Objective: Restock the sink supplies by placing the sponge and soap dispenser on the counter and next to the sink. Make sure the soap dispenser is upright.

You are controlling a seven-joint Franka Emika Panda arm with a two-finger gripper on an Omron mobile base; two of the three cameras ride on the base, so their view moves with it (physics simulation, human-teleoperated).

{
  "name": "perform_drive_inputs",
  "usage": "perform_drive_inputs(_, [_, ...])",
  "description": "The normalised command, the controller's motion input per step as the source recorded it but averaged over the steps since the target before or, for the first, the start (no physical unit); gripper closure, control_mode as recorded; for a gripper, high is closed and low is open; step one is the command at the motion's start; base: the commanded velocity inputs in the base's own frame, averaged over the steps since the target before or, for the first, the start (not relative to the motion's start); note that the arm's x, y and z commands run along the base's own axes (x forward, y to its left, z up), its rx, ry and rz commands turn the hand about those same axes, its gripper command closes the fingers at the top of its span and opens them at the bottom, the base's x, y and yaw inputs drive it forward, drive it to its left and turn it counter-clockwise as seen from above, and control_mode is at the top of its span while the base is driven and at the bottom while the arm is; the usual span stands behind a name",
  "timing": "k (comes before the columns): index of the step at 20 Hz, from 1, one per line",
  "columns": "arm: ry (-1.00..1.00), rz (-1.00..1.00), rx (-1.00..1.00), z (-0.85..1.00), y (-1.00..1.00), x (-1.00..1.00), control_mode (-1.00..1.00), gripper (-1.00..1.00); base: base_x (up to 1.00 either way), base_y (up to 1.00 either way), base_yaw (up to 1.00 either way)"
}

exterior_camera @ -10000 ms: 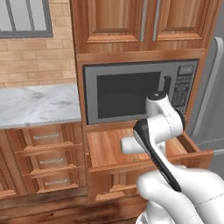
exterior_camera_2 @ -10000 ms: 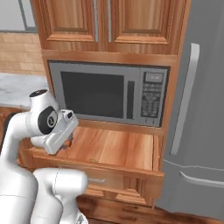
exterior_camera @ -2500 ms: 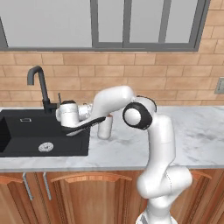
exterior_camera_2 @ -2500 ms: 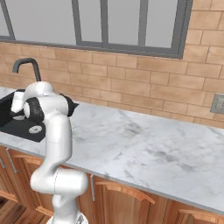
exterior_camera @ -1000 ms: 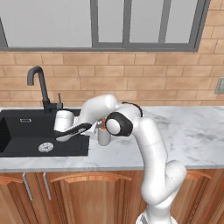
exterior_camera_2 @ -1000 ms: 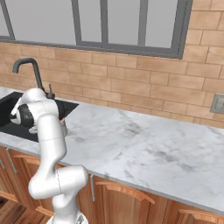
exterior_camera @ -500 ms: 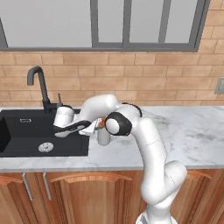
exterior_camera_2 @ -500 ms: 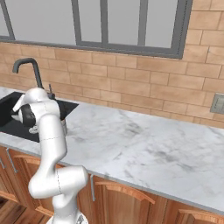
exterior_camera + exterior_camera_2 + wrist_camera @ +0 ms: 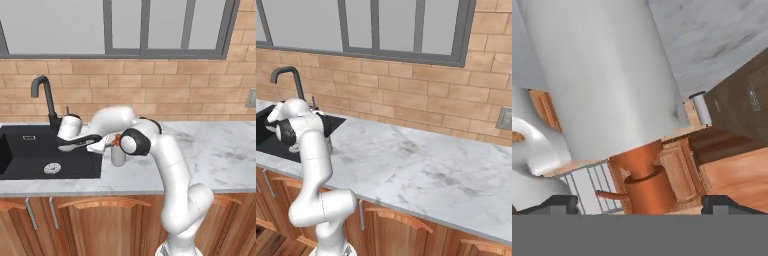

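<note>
Soap dispenser (image 9: 118, 155) stood on the counter (image 9: 215, 150) just beside the sink's (image 9: 30, 157) right rim, near the counter's front edge; in the left base view you saw its white body upright with the orange-brown pump (image 9: 116, 140) at the top, partly behind your arm. Your gripper (image 9: 100, 144) sat at the pump end of the bottle, hand reaching in from over the basin side. In the hand view the soap dispenser (image 9: 607, 75) took up most of the picture, rolled so the pump (image 9: 643, 185) pointed down the frame between your two dark fingertips (image 9: 554, 204), one on each side with clear space to the pump neck. So your claw was spread apart, not pinching the bottle. The black faucet (image 9: 44, 97) stood at the back of the sink against the brick backsplash (image 9: 165, 100). In the right base view your arm's elbow (image 9: 291, 125) covered the bottle, so you could not tell its pose from there; the counter (image 9: 421, 170) ran off to the right.
</note>
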Motion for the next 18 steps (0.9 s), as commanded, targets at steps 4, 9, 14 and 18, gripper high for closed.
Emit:
perform_drive_inputs(4, [-0.28, 0.0, 0.0, 0.43, 0.28, -0.35, -1.0, -1.0, 0.0, 0.0, 0.0])
perform_drive_inputs(9, [-0.4, 0.02, 0.0, 0.27, 0.23, -0.9, -1.0, -1.0, 0.0, 0.0, 0.0])
perform_drive_inputs(14, [-0.57, 0.04, 0.04, 0.29, 0.11, -1.0, -1.0, -1.0, 0.0, 0.0, 0.0])
perform_drive_inputs(18, [-0.63, 0.06, 0.19, 0.3, -0.3, -1.0, -1.0, -1.0, 0.0, 0.0, 0.0])
